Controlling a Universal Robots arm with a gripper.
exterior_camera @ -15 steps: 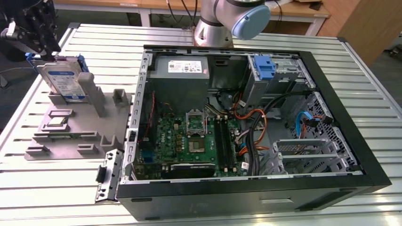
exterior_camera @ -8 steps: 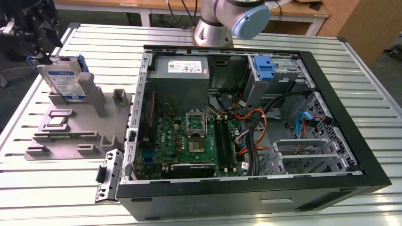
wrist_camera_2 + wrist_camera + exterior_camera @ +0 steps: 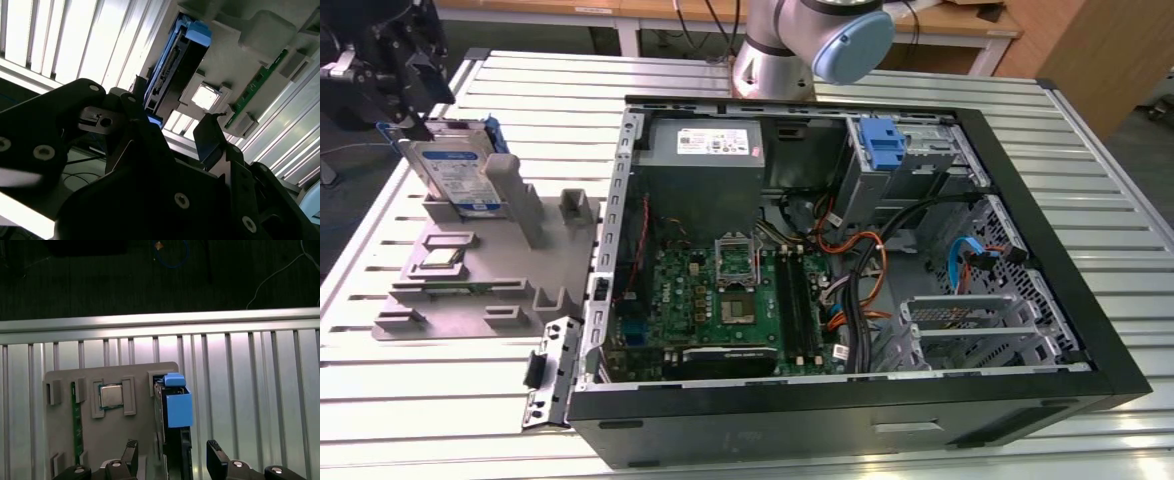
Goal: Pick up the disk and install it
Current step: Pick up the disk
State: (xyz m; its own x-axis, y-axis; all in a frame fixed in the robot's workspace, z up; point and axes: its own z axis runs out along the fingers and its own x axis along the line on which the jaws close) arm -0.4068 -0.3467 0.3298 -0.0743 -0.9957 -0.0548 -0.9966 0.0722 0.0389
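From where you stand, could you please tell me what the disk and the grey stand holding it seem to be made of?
The disk: likely metal, silver-grey with slight sheen; its rails look like smooth blue plastic. The grey stand: matte, uniform, blocky slots, probably plastic.

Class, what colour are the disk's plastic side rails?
Blue; the disk shows best in the first wrist view.

Open computer case (image 3: 787, 432), grey tray (image 3: 483, 276), slatted table (image 3: 440, 402)
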